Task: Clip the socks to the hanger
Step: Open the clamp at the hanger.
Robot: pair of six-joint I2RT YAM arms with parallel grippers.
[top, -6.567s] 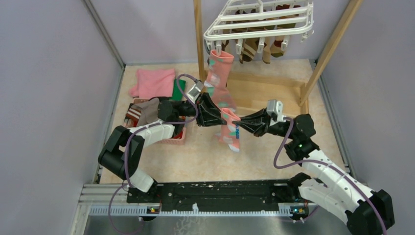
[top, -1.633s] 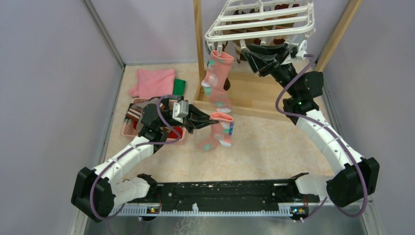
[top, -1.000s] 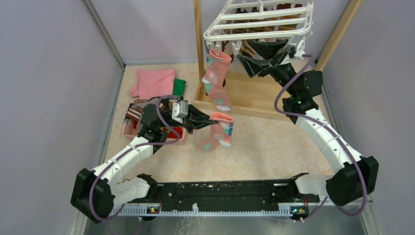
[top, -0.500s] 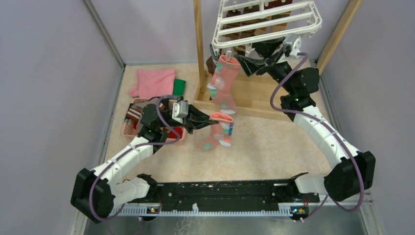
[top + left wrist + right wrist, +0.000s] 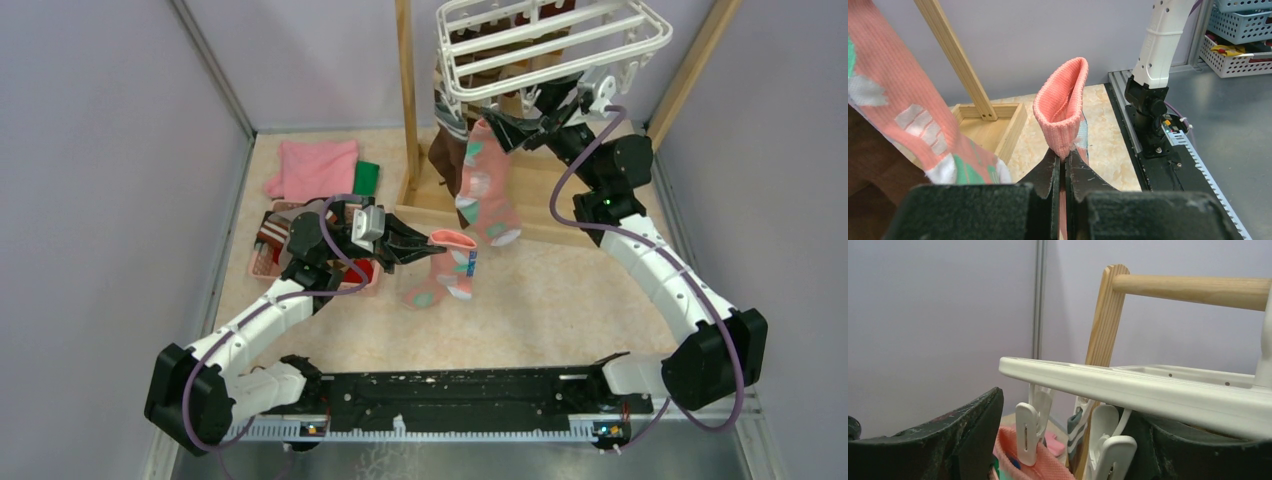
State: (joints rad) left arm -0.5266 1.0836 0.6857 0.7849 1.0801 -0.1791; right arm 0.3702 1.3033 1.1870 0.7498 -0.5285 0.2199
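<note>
- Left end effector (image 5: 422, 241), centre-left of the top view, is pinched tight on the cuff of a pink knitted sock with teal patches (image 5: 441, 272).
- Right end effector (image 5: 518, 122), upper centre, gapes wide around small white clips (image 5: 1026, 432) under the white plastic grid hanger (image 5: 560, 40).
- A second pink patched sock (image 5: 487, 195) hangs clipped there.

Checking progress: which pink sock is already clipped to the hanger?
The upper pink sock, dangling from a clip under the hanger; the lower pink sock is pinched at its cuff in the left gripper.
</note>
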